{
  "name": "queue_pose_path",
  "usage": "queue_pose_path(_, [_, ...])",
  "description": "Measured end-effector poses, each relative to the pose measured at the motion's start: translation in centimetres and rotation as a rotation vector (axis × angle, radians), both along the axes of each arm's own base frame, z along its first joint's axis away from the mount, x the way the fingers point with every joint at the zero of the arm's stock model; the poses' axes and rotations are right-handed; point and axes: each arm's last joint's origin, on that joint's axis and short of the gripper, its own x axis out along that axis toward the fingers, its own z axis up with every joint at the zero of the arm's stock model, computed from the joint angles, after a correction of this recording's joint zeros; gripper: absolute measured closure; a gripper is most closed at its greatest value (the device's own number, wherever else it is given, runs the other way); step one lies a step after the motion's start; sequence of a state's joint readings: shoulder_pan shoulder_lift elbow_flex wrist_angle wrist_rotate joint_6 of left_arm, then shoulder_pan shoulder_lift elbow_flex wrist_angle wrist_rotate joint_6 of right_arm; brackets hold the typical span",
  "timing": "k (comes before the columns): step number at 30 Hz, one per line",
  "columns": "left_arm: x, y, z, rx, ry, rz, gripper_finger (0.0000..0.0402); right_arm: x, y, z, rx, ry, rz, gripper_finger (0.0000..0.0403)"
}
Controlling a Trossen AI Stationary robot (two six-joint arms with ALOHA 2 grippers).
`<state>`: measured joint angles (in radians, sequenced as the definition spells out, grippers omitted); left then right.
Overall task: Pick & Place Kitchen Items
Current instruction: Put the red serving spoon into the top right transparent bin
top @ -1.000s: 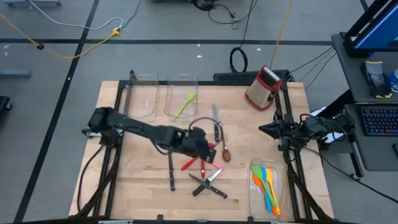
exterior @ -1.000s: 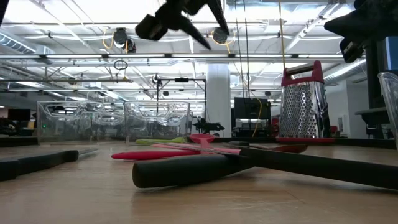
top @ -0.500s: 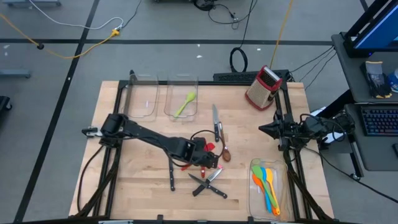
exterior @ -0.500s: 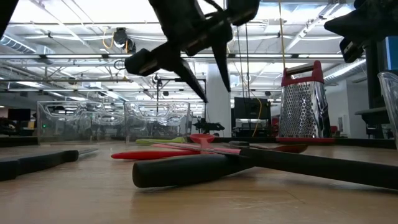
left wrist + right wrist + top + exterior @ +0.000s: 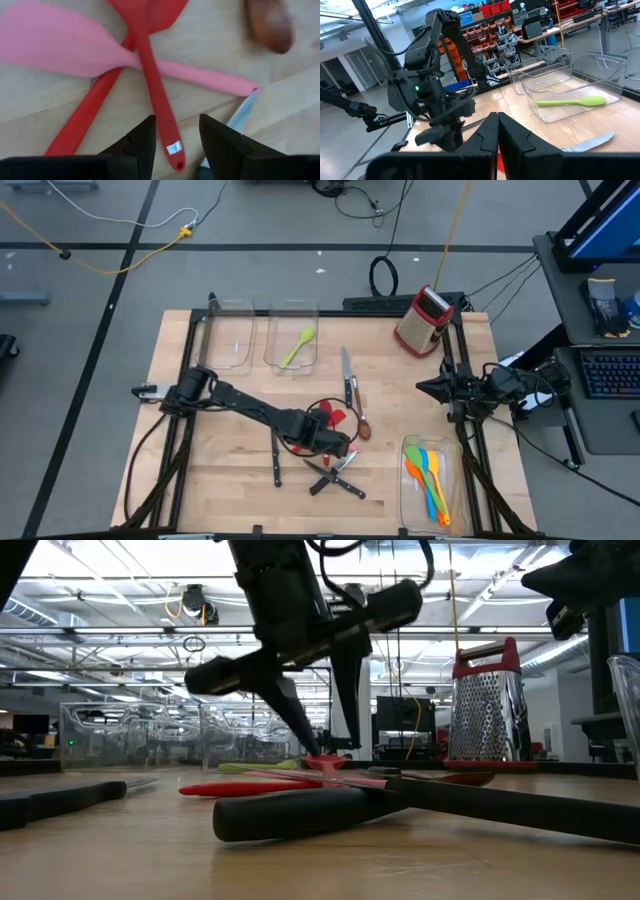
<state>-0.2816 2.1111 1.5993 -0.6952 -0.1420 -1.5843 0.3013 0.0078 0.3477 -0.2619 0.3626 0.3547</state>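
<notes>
While the left gripper point(image 5: 175, 137) hangs spread astride the red spatula point(image 5: 150, 75) mid-worktop, it should sink lower and pinch the handle alone, missing the pink spatula point(image 5: 65, 42); the right gripper point(image 5: 496, 131) waits pressed together at the right edge.

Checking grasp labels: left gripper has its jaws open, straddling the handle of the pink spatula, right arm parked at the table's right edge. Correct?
Not quite. The left gripper does have its jaws open, but they straddle the handle of the red silicone spatula, not the pink silicone spatula, which lies crosswise beyond it. The left wrist view shows this. The right gripper is parked at the table's right edge.
</notes>
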Motion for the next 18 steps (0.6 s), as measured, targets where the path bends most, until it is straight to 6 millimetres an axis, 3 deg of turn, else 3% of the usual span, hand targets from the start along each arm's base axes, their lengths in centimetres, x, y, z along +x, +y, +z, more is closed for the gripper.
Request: queue_pose_path(18, [0.8,0.3,-3.0,-0.005,0.040,0.006,0.0247,0.0,0.0,-0.1,-0.002,0.006,-0.002,0.0403])
